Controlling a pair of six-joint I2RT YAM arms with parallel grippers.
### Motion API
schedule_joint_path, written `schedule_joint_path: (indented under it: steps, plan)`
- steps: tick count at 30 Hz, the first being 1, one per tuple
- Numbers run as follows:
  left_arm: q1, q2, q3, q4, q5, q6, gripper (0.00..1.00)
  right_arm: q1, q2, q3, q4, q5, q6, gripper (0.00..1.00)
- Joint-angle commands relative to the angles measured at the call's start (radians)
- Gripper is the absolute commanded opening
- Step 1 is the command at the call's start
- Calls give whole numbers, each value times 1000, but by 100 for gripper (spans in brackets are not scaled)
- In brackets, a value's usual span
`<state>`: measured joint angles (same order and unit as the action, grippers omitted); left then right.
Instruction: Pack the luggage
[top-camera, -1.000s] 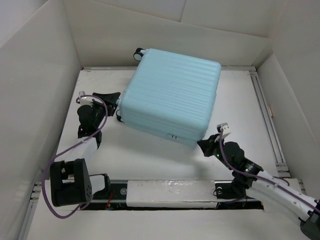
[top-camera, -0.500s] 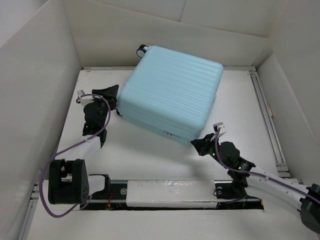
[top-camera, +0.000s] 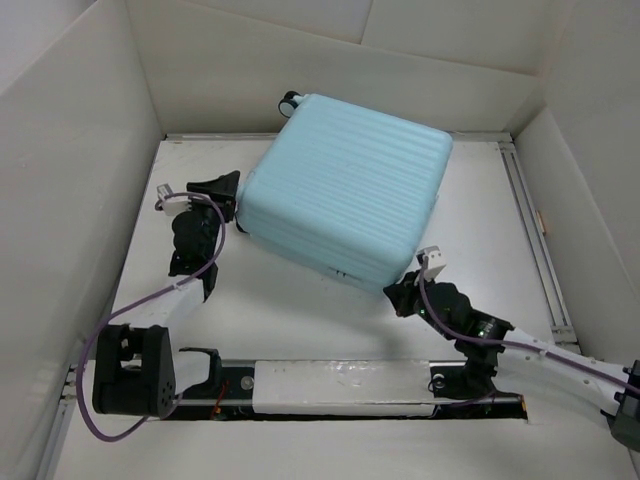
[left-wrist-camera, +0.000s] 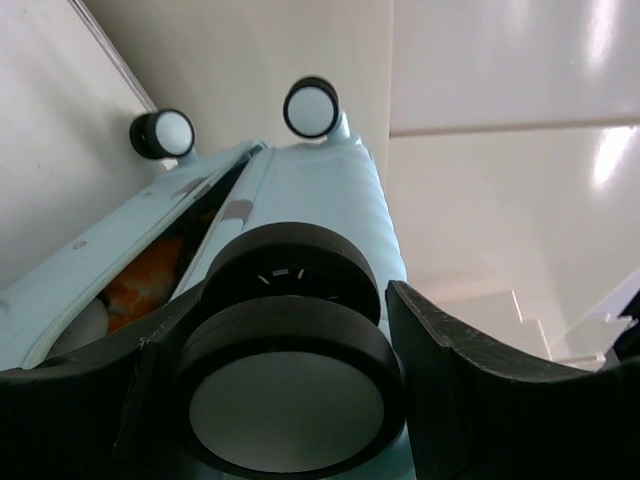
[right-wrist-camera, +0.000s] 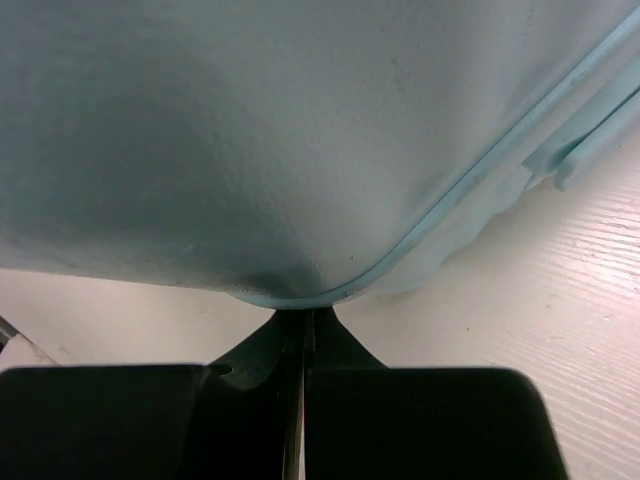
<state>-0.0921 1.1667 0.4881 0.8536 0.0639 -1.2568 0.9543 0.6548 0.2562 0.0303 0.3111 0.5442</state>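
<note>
Light-blue luggage (top-camera: 345, 197) between both grippers

The light-blue ribbed luggage (top-camera: 345, 195) lies flat on its side, skewed, shell halves slightly parted.

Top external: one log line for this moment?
luggage: slightly open, flat on table | left gripper: open around a caster wheel | right gripper: shut, against near corner

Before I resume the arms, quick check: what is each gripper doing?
Left gripper: open around a caster wheel of the luggage.
Right gripper: closed, empty.
</note>
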Motion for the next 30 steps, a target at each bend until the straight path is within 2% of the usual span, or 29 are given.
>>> schedule_joint_path:
  steps: [1,4,8,10,12,13,14,15,18,20,21,22,25,28,30]
  plan:
    - [-161,11,-49,36,314,194,0,92,106,69,429,-438,31,0]
    - [-114,57,-72,94,313,182,0,92,51,58,389,-500,22,0]
    - [-113,134,-63,157,304,165,0,92,-111,141,118,-374,22,0]
    - [-142,165,-63,235,294,154,0,92,-170,152,108,-336,34,0]
    - [-162,203,-54,245,268,145,0,92,-198,152,182,-358,56,0]
    - [-163,220,-54,280,267,123,0,92,-186,134,254,-456,56,0]
    - [-150,237,-54,300,267,108,0,92,-170,92,343,-518,56,0]
    - [-121,272,-54,327,280,87,0,92,-140,72,502,-561,56,0]
    - [-101,312,-24,414,315,28,0,92,-127,72,530,-575,65,0]
    - [-89,312,0,403,315,28,0,92,-165,90,476,-529,54,0]
    - [-89,303,10,375,315,45,0,92,-191,119,433,-456,54,0]
    - [-89,286,20,362,315,56,0,92,-246,141,318,-405,39,0]
    - [-89,254,11,338,295,85,0,83,-305,207,174,-258,-12,0]
    - [-77,226,-40,370,275,96,0,12,-293,265,125,-250,-59,0]
    - [-66,202,-97,397,275,85,0,-89,-224,293,109,-295,-82,0]
